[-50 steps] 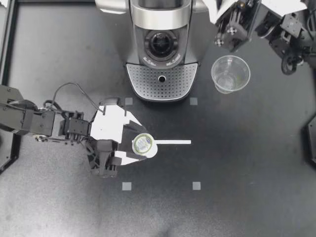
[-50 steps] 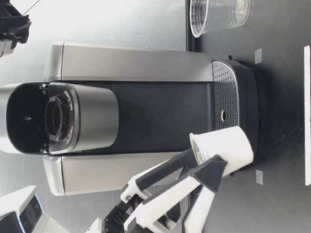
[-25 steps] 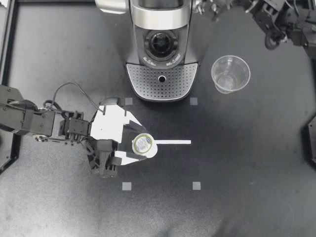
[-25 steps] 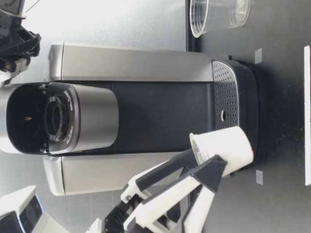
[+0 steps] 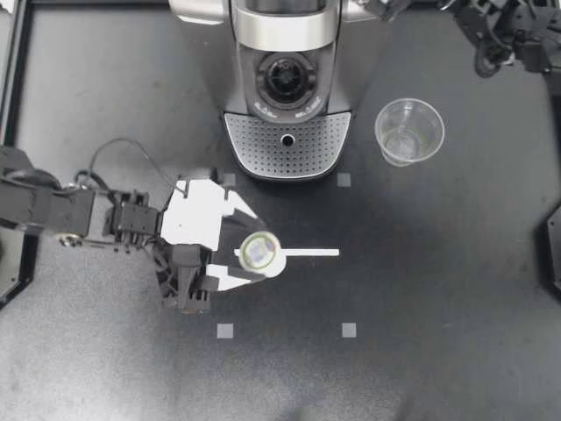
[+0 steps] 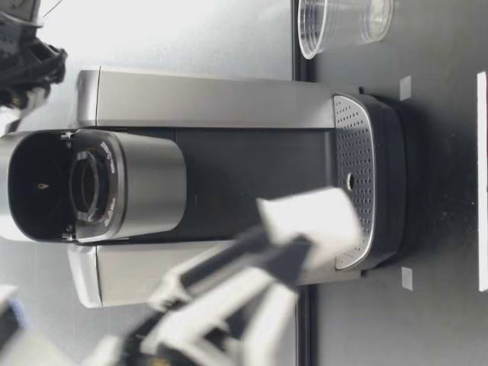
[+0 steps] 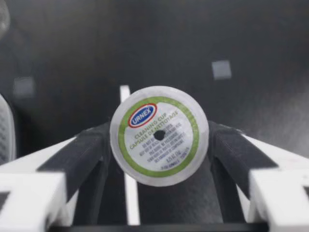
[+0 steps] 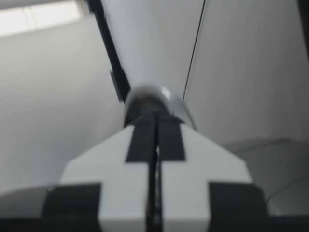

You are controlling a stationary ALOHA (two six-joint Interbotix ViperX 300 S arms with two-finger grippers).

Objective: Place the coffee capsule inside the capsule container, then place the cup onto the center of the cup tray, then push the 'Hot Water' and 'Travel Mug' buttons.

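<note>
Left pincer (image 5: 256, 255) is in front of the coffee machine (image 5: 285, 35), off toward your left arm's side. It's partly closed, clamped on the capsule (image 5: 261, 251). The wrist cam confirms it: both fingers (image 7: 87, 154) press the capsule's (image 7: 159, 135) sides, foil lid facing the camera, small hole in the middle. In the low cam that pincer is blurred, but you can see the capsule (image 6: 309, 225) is held clear of the surface (image 6: 450, 320), in front of the machine's drip tray (image 6: 352, 152).

The machine's capsule holder (image 5: 285, 81) is open and facing up.

The cup (image 5: 409, 132) is clear plastic and upright. It stands on the surface just beside the drip tray (image 5: 287, 140) on your right arm's side, not touching it.

A white tape strip (image 5: 307, 253) lies on the surface in front of the machine, one end under the capsule.

Right pincer (image 5: 388, 7) is high up by the machine's rear corner, mostly cut off overhead. On its wrist cam the fingers (image 8: 140, 145) are pressed together with nothing between them.
</note>
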